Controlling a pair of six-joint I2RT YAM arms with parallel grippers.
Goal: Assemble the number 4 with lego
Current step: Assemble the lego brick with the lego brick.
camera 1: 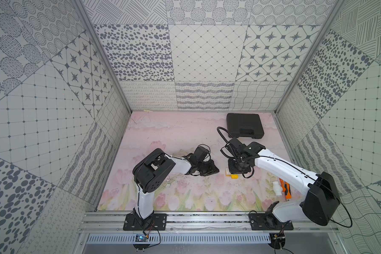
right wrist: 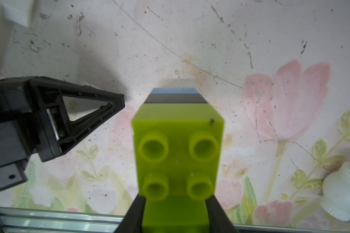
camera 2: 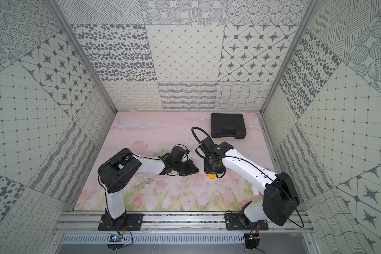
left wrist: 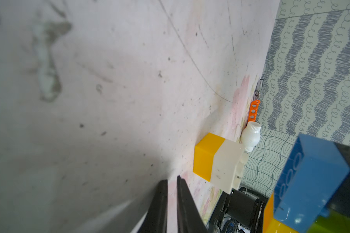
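Observation:
My right gripper (right wrist: 175, 198) points down at the mat and is shut on a lime green brick (right wrist: 177, 141), the near end of a stack of joined lego. Black (right wrist: 176, 99) and blue (right wrist: 174, 91) layers follow behind it. In the left wrist view the same stack shows its blue brick (left wrist: 311, 181) with yellow (left wrist: 271, 222) and green beside it. Whether it forms the number 4 I cannot tell. A joined yellow and white pair (left wrist: 216, 163) lies on the mat, just past my left gripper (left wrist: 171, 179). That gripper is shut, a thin slit between the fingers, nothing in it. In both top views its tip (camera 1: 216, 170) (camera 2: 196, 170) lies just left of the right wrist.
A large black plastic case (camera 1: 244, 125) lies at the back right of the pink flowered mat (camera 1: 174, 136). A white pipe fitting (camera 1: 277, 188) and an orange tool (camera 1: 286, 191) lie near the right wall, partly under the right arm. The front rail (right wrist: 49, 217) runs well in front of the held stack.

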